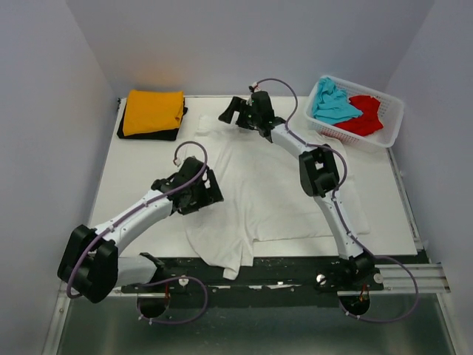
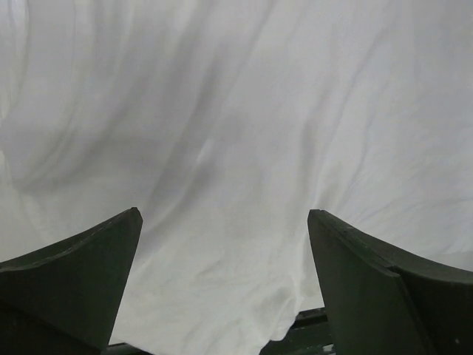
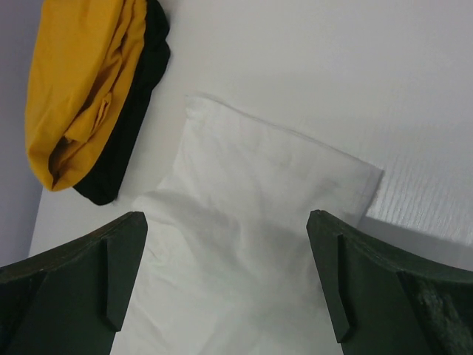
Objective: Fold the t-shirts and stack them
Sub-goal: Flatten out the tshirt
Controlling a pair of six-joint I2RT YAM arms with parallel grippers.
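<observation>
A white t-shirt (image 1: 273, 192) lies spread on the table, its near sleeve hanging over the near edge. My left gripper (image 1: 211, 191) is open and empty over its left side; the cloth (image 2: 236, 133) fills the left wrist view between the fingers of that gripper (image 2: 224, 214). My right gripper (image 1: 235, 112) is open and empty over the shirt's far left sleeve (image 3: 259, 200), which shows in the right wrist view ahead of the gripper (image 3: 225, 216). A folded orange-yellow shirt (image 1: 153, 111) lies on a folded black shirt (image 1: 151, 134) at the back left. They also show in the right wrist view, orange-yellow (image 3: 81, 81) on black (image 3: 133, 111).
A white lattice basket (image 1: 393, 124) stands at the back right, holding a crumpled turquoise shirt (image 1: 332, 103) and a red shirt (image 1: 366, 115). The white table (image 1: 148, 170) is walled on three sides. A black rail (image 1: 295, 266) runs along its near edge.
</observation>
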